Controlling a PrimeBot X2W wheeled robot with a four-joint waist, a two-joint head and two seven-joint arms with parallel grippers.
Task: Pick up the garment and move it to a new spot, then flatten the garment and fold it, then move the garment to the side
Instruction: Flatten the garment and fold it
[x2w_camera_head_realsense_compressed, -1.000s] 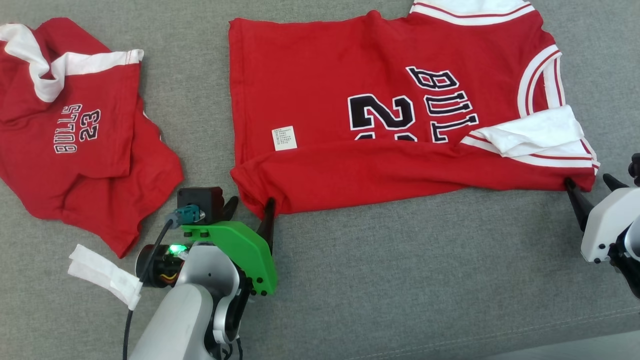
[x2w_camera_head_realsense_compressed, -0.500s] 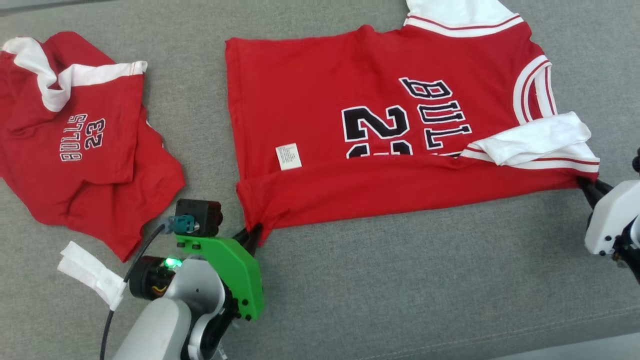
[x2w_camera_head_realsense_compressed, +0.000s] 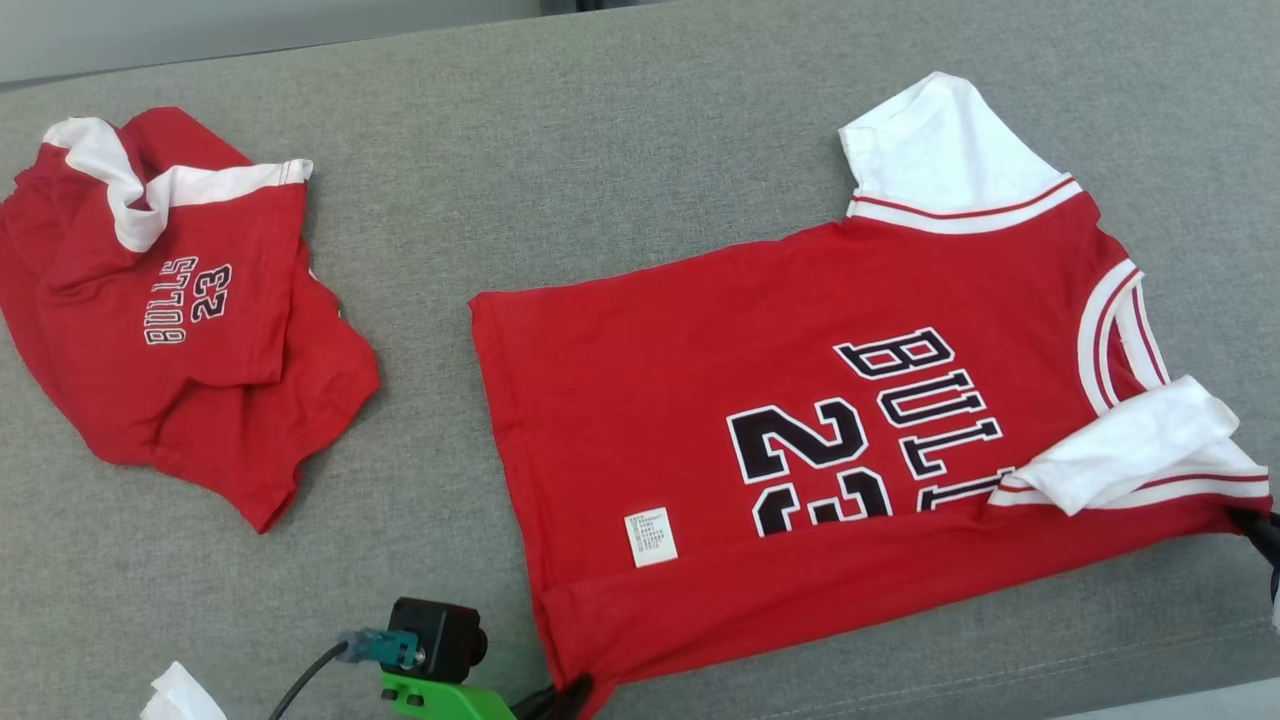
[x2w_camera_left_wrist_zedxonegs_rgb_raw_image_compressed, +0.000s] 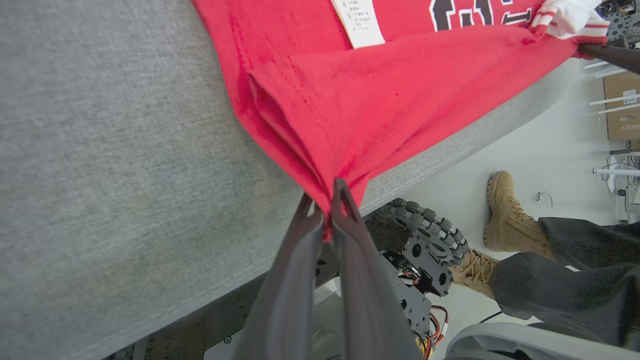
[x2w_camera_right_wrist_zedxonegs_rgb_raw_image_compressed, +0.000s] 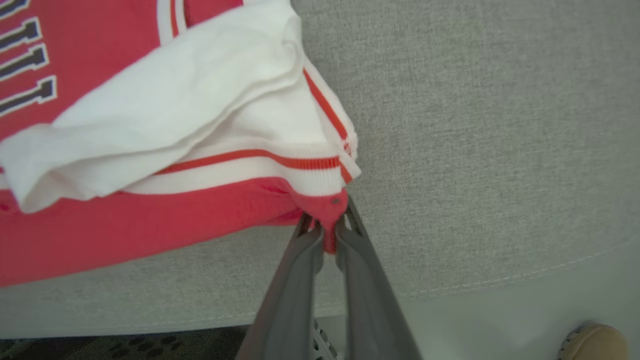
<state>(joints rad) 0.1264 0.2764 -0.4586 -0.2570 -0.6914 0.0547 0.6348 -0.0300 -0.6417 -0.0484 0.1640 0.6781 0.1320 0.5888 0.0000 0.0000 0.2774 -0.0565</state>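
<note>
Newly tight on garment (x2w_camera_head_realsense_compressed: 680, 400): left end effector (x2w_camera_left_wrist_zedxonegs_rgb_raw_image_compressed: 324, 194), right end effector (x2w_camera_right_wrist_zedxonegs_rgb_raw_image_compressed: 327, 214).

The garment (x2w_camera_head_realsense_compressed: 700, 400) is soft, matt red knit cloth, with ribbed white sleeve trim (x2w_camera_right_wrist_zedxonegs_rgb_raw_image_compressed: 300, 177) and a thin printed label (x2w_camera_head_realsense_compressed: 651, 537). Under it lies a grey surface (x2w_camera_head_realsense_compressed: 600, 180) of coarse woven fabric, also matt. The green bracket (x2w_camera_head_realsense_compressed: 440, 698) looks like smooth plastic. The left gripper (x2w_camera_left_wrist_zedxonegs_rgb_raw_image_compressed: 324, 200) has smooth, dark, matt fingers (x2w_camera_left_wrist_zedxonegs_rgb_raw_image_compressed: 295, 280). The tan boot (x2w_camera_left_wrist_zedxonegs_rgb_raw_image_compressed: 505, 215) looks like napped suede.
</note>
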